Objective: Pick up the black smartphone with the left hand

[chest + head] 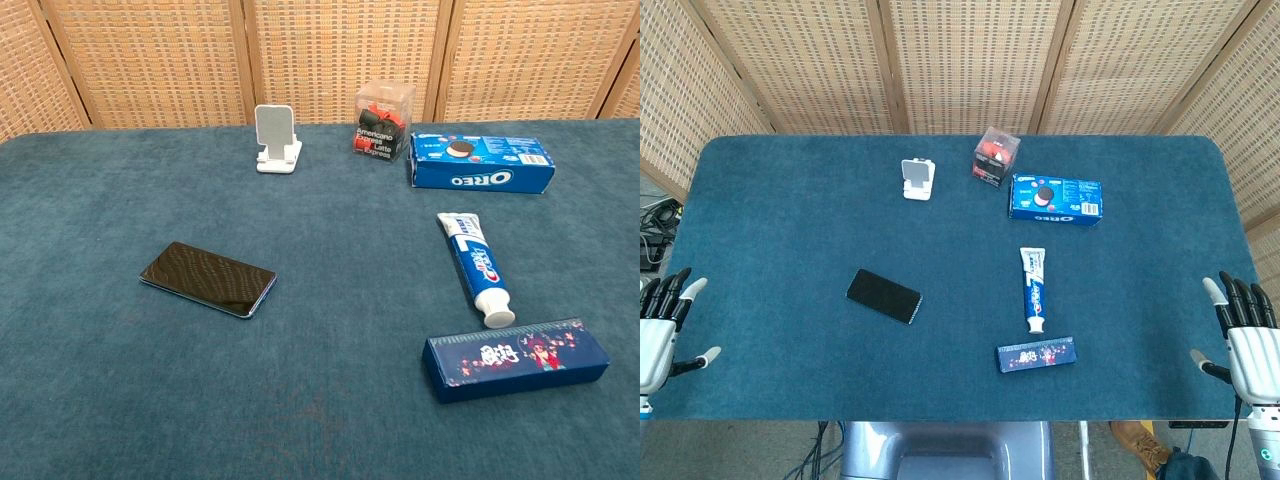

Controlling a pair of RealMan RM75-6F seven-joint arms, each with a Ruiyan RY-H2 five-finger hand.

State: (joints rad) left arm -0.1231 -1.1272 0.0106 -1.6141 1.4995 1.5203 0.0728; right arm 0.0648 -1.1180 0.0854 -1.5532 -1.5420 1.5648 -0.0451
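The black smartphone (884,296) (207,278) lies flat, screen up, on the blue table cloth, left of centre. My left hand (662,322) hovers at the table's near left corner, well to the left of the phone, fingers spread and holding nothing. At the near right corner my right hand (1246,332) is likewise open and empty. Neither hand shows in the chest view.
A white phone stand (918,180) (275,138) stands at the back. A clear box with red and black contents (995,157) (383,121) and an Oreo box (1055,199) (480,163) sit behind a toothpaste tube (1034,288) (476,267) and a dark blue carton (1037,354) (515,359).
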